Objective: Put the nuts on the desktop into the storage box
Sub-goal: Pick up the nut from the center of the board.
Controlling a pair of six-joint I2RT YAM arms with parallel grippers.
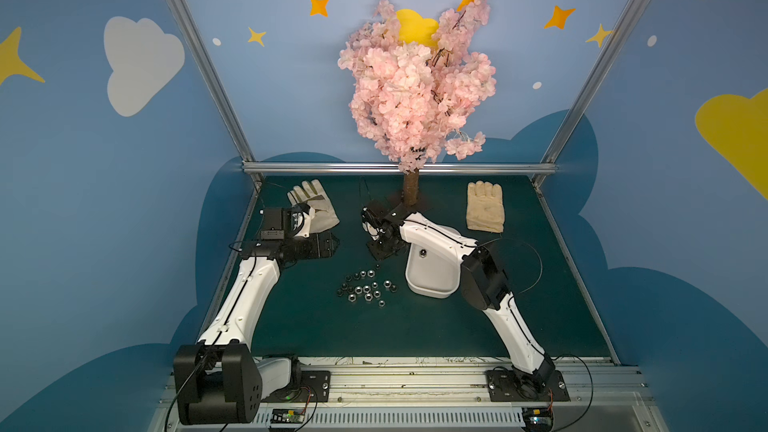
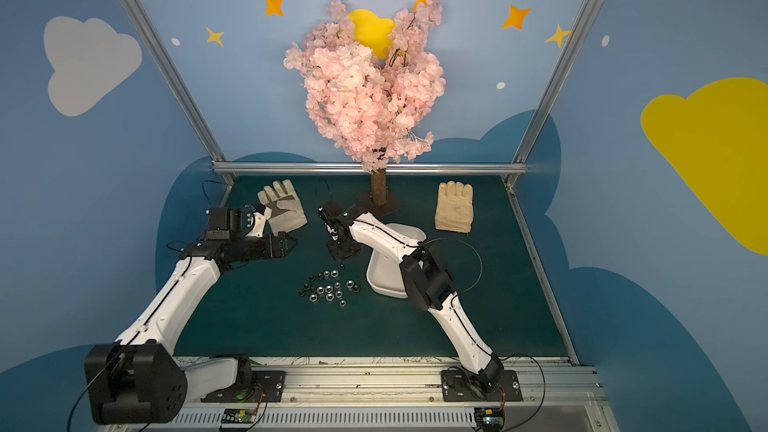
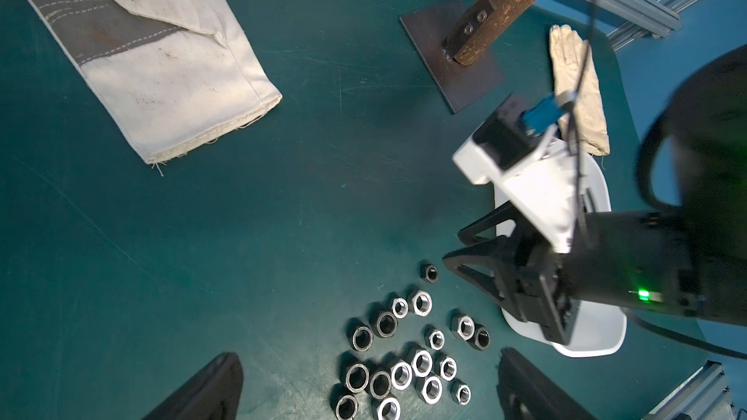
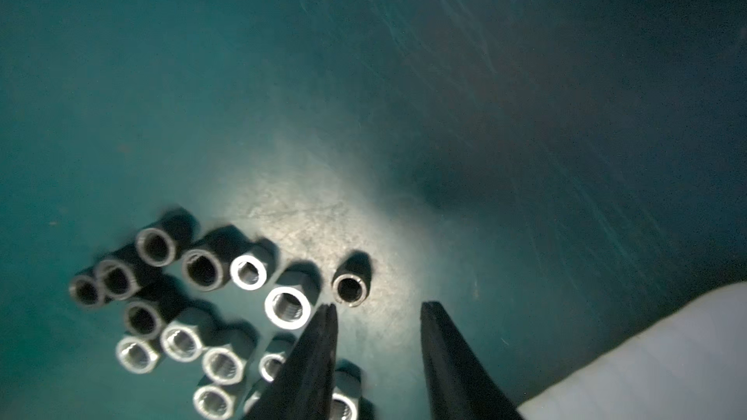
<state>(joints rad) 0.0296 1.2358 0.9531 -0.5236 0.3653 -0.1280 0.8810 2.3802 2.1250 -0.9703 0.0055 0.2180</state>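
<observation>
**Right gripper at the pile's far edge, jaws parted, nothing in them**

The nuts (image 1: 365,286) lie bunched mid desktop (image 1: 415,326); storage box (image 1: 432,284) just to their right; one dark stray nut (image 4: 350,286) sits flat at the pile's far edge, hole up, so no long axis to match; right gripper (image 4: 378,309) hangs just short of it, stray off one fingertip rather than centred in the gap; left gripper (image 3: 370,357) spread wide, empty, farther off; I'd judge right arm takes it.
</observation>
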